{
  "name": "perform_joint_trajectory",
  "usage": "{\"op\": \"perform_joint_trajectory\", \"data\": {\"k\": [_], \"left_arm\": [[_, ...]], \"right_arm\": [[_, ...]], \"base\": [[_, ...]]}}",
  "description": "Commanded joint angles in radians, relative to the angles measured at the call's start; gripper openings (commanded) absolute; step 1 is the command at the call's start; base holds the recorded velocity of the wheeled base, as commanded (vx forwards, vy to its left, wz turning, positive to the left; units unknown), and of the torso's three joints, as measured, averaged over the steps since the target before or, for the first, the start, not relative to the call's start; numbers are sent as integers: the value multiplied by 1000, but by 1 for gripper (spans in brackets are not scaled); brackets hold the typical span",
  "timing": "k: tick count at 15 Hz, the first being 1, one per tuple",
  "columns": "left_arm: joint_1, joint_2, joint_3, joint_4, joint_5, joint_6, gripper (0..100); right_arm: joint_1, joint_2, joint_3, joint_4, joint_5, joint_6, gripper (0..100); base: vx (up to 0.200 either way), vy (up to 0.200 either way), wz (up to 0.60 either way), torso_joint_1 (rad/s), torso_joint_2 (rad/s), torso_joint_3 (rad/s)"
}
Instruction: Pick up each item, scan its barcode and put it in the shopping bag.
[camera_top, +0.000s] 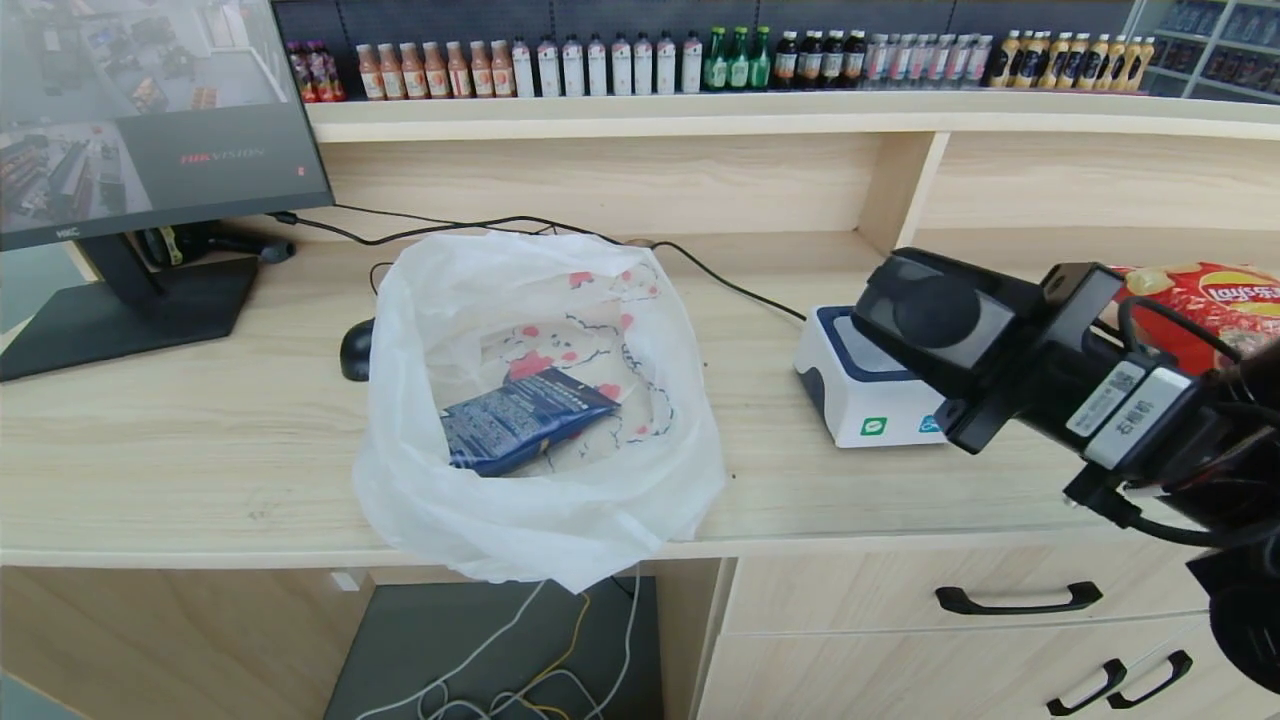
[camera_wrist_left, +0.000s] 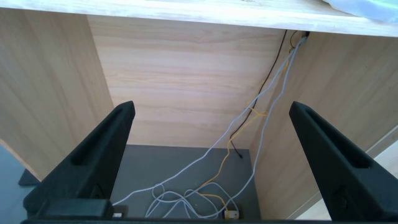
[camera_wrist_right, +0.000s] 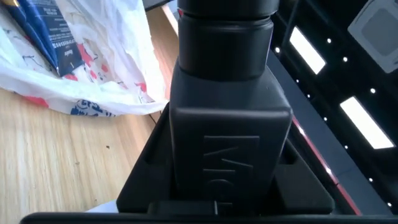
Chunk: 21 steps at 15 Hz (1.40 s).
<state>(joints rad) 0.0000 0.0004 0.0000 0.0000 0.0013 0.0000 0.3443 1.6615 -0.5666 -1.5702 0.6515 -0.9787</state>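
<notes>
Right gripper (camera_top: 1025, 365) clamped on a black bottle over the right front part of the table (camera_top: 180, 440); left gripper (camera_wrist_left: 211, 112) spread wide and empty below the table's front edge.

The white shopping bag (camera_top: 540, 520) stands open at the middle of the front edge, its lower side sagging over that edge. A monitor (camera_top: 150, 120) sits at the left rear corner. A white-and-blue box (camera_top: 850, 400) stands right of the bag, partly behind the right gripper. A red chips bag (camera_top: 1215, 300) lies at the right edge, behind the right arm. A blue packet (camera_top: 520, 420) lies inside the shopping bag. A black mouse (camera_top: 355, 350) sits just beside the bag's left side. Loose cables (camera_wrist_left: 205, 186) hang and lie in the recess under the table, in front of the left gripper.
</notes>
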Motion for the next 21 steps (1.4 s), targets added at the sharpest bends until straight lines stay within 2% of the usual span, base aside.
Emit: {"op": "perform_joint_trajectory", "data": {"k": [1,2,4,6,7,8,10,12,13,16,19,21], "left_arm": [[0,0,0,0,0,0,100],[0,0,0,0,0,0,100],[0,0,0,0,0,0,100],[-2,0,0,0,0,0,100],[0,0,0,0,0,0,100],[0,0,0,0,0,0,100],[-2,0,0,0,0,0,100],[0,0,0,0,0,0,100],[0,0,0,0,0,0,100],[-2,0,0,0,0,0,100],[0,0,0,0,0,0,100],[0,0,0,0,0,0,100]], "right_arm": [[5,-89,20,-1,-30,40,0],[9,-111,25,-1,-56,61,0],[62,-209,74,-1,-236,218,0],[191,-244,125,-1,-392,338,0],[200,-252,134,-1,-415,364,0],[211,-275,171,-1,-464,469,0],[199,-292,212,-1,-486,583,0],[191,-302,255,-1,-549,686,0],[194,-313,283,-1,-612,735,0],[217,-310,278,-1,-688,798,0],[269,-312,329,-1,-757,853,0],[269,-307,355,-1,-759,856,0]], "base": [[0,0,0,0,0,0],[0,0,0,0,0,0],[0,0,0,0,0,0],[0,0,0,0,0,0],[0,0,0,0,0,0],[0,0,0,0,0,0],[0,0,0,0,0,0],[0,0,0,0,0,0],[0,0,0,0,0,0],[0,0,0,0,0,0],[0,0,0,0,0,0],[0,0,0,0,0,0]]}}
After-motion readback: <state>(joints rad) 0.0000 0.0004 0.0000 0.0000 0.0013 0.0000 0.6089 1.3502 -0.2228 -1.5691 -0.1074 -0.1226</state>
